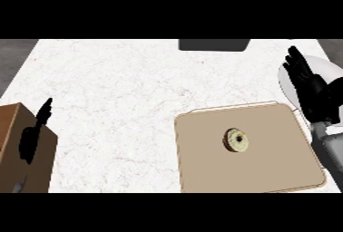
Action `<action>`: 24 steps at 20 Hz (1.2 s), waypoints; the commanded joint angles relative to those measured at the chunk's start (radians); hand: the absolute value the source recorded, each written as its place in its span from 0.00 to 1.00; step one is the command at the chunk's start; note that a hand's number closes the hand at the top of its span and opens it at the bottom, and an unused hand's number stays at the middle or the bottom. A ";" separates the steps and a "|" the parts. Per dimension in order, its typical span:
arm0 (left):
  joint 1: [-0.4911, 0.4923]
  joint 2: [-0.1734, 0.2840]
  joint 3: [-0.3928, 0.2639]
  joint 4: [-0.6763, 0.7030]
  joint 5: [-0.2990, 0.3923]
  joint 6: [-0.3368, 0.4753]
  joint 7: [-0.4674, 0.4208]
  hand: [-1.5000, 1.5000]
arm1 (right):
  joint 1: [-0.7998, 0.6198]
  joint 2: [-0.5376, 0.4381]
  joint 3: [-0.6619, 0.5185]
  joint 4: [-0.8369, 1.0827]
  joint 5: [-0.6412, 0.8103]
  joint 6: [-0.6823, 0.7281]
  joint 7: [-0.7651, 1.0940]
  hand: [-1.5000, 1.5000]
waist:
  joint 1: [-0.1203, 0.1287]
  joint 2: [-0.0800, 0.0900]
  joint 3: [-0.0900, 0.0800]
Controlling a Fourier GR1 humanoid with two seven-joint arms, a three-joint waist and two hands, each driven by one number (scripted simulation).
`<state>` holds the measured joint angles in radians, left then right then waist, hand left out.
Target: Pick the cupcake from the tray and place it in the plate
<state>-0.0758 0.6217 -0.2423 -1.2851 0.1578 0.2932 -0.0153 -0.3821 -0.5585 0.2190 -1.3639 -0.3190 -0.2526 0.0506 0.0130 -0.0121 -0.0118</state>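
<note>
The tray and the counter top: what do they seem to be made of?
The tray looks like light wood or board with a matte finish: flat tan colour, a thin raised rim, no shine. It could also be plastic. The counter top looks like polished white marble or similar stone: pale surface with fine reddish-grey veins.

You are looking at an evenly and brightly lit counter; its white marbled top comes close to washing out, though the faint veins stay readable. No hard glare spot shows. Shadows are weak: only a thin dark line runs under the tray along its near and right edges. The black left hand reads as a flat silhouette with almost no surface detail. Edges look soft throughout.
</note>
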 commanded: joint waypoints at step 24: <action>0.201 -0.097 -0.043 -0.312 0.205 0.077 0.103 0.50 | 0.342 0.052 0.186 -0.125 0.257 -0.053 -0.378 0.00 | -0.058 0.018 0.011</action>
<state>0.2209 0.6461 -0.2485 -1.5961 0.3123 0.3382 -0.0218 -0.0636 -0.4288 0.3661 -1.5055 -0.1398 -0.3334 -0.3199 -0.0319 -0.0088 0.0396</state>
